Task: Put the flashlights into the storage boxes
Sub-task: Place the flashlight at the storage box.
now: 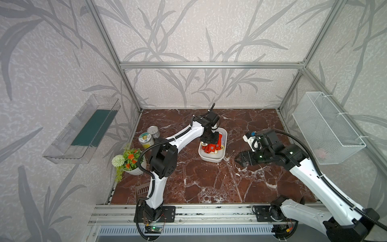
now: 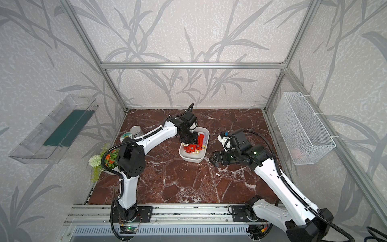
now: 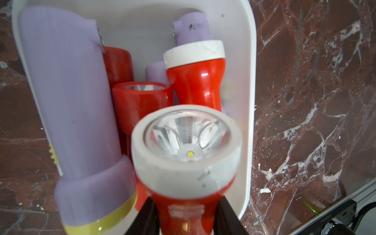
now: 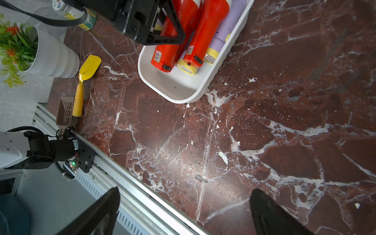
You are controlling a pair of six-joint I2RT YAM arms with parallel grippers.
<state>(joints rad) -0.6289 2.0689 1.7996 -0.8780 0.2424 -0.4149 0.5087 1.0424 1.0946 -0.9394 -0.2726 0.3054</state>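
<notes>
Left wrist view: left claw (image 3: 186, 213), partly closed, grips a red flashlight (image 3: 187, 146) over the white tub (image 3: 247, 101)
The other flashlights (image 3: 71, 91) crowd the tub, so it probably needs a gap; right claw (image 4: 185, 195) stands wide open, empty, beside it over the bench (image 4: 284, 122)

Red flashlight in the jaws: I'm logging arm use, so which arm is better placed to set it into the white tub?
Left. The left gripper is shut on the red flashlight directly over the tub. The right gripper is open and empty, above the table beside it.
</notes>
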